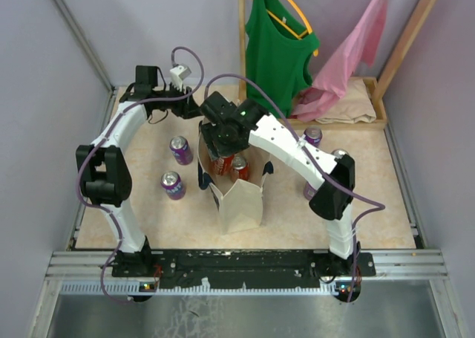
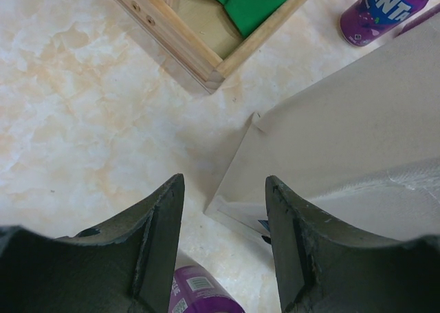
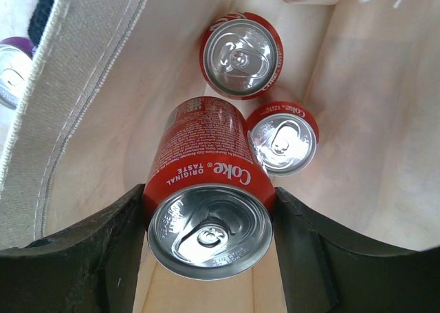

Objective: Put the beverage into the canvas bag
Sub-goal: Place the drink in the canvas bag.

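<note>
Right gripper (image 3: pixel 210 213) has its jaws pinching a Coke can (image 3: pixel 206 162) top-up inside the canvas bag (image 3: pixel 89 72), with two more red cans (image 3: pixel 240 55) standing just beyond it. Left gripper (image 2: pixel 223 189) hangs spread and empty over the bag's corner, a purple Fanta can (image 2: pixel 385 10) and wooden rack (image 2: pixel 172 31) nearby

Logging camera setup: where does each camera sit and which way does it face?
Top: above and behind the robot, looking down on the table, bag, left arm and right arm.
Left wrist: looks down past the open left gripper at the bag's outer wall.
Right wrist: looks down into the bag; right gripper holds a red can.
Shared: the bag shows in all three.
</note>
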